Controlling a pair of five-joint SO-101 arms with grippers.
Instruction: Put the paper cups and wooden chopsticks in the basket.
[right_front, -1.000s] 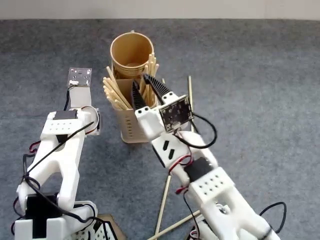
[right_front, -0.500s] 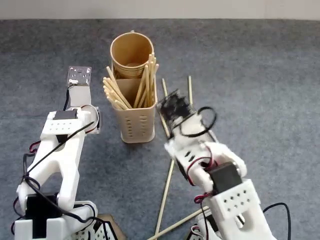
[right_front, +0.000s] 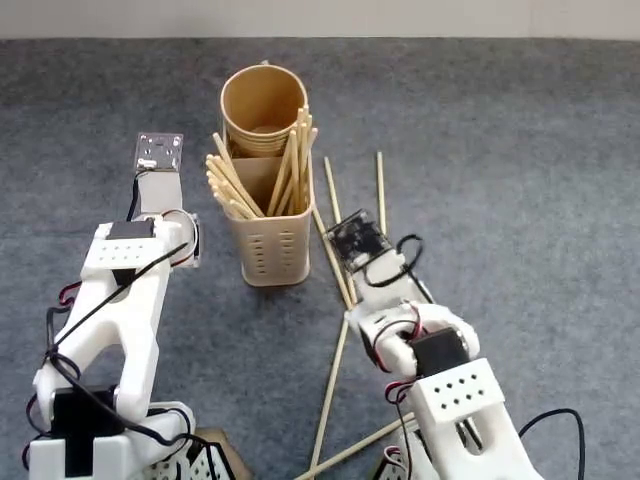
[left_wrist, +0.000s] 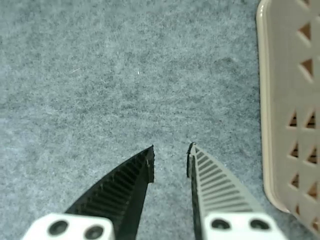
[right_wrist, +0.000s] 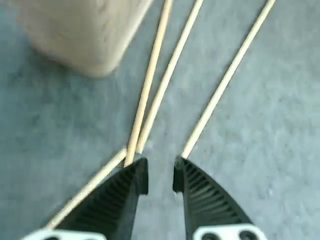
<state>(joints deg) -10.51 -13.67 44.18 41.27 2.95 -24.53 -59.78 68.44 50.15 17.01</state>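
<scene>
High view places the right arm drawn back from above the beige perforated plastic basket, which holds the brown paper cups and bundled wooden chopsticks. The right gripper now hangs over the loose wooden chopsticks on the grey carpet beside the basket, jaws narrowly parted and empty. These remain to be collected. The left gripper is likewise slightly parted and empty.

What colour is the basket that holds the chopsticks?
The basket is light beige; the high view shows it best.

A robotics lab bench: grey felt table carrying a white left arm and right arm.
</scene>
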